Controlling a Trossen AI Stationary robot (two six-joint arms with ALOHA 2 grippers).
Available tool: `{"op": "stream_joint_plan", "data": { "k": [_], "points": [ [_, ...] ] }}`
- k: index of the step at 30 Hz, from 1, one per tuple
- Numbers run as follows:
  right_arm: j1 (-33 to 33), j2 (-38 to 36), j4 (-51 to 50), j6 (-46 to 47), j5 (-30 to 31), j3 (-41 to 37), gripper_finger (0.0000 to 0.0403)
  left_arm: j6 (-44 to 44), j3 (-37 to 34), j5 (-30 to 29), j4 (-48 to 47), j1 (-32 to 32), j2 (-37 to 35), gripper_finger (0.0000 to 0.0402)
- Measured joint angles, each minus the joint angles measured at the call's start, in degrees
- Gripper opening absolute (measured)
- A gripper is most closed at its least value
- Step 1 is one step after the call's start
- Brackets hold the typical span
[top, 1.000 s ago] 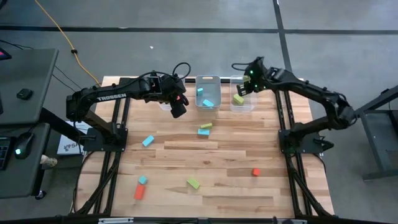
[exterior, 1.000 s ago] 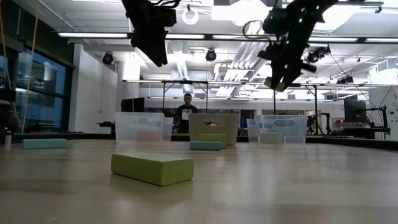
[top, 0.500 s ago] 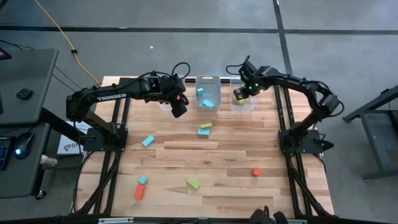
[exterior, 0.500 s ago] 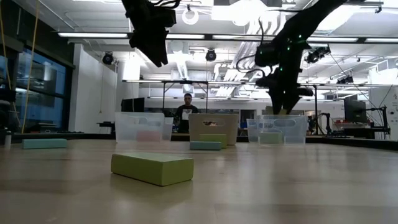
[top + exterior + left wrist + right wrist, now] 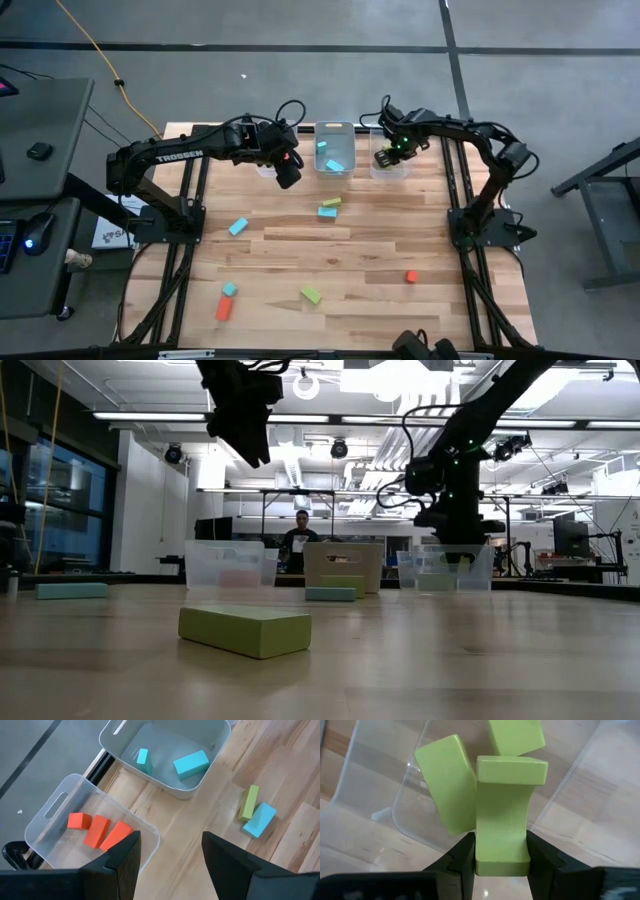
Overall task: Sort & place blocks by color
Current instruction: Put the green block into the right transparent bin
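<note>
My right gripper is down at the right clear bin and shut on a yellow-green block. Two more yellow-green blocks lie on that bin's floor. My left gripper is open and empty, raised near the left bin, which holds three red-orange blocks. The middle bin holds two light blue blocks. Loose blocks lie flat on the table: a yellow-green and light blue pair, light blue, yellow-green, red-orange. My right gripper pinches the yellow-green block by its two narrowed sides between its two fingers, coming from above and pointing down into the bin. The block stands endwise in the hold, over the other two blocks; whether it touches them cannot be told.
A light blue and a red-orange block lie near the table's near left corner. The three bins stand in a row along the far edge. A person stands in the room beyond the table.
My right gripper has gone down with the yellow-green block, from above the right bin into it. My left arm has kept still.
</note>
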Motion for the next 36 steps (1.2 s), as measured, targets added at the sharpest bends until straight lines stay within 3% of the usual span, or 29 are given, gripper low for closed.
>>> {"op": "stream_joint_plan", "data": {
  "k": [7, 13, 23, 36],
  "points": [
    [-0.13, 0.17, 0.01, 1.05, 0.61, 0.0, 0.0115, 1.12, 0.0, 0.0, 0.0, 0.0, 0.02, 0.0188],
    [-1.45, 0.17, 0.0, 1.29, 1.07, 0.0, 0.0146, 3.53, 0.0, -0.01, 0.0, 0.0, 0.0, 0.0188],
    [-2.62, 0.17, 0.38, -0.46, 0.17, 0.02, 0.0135, 3.44, 0.0, 0.0, -0.02, 0.0, 0.02, 0.0188],
    [-2.56, 0.17, 0.19, -0.24, 0.5, 0.46, 0.0191, 2.01, 0.0, 0.01, -0.13, 0.0, 0.01, 0.0188]
  ]
}}
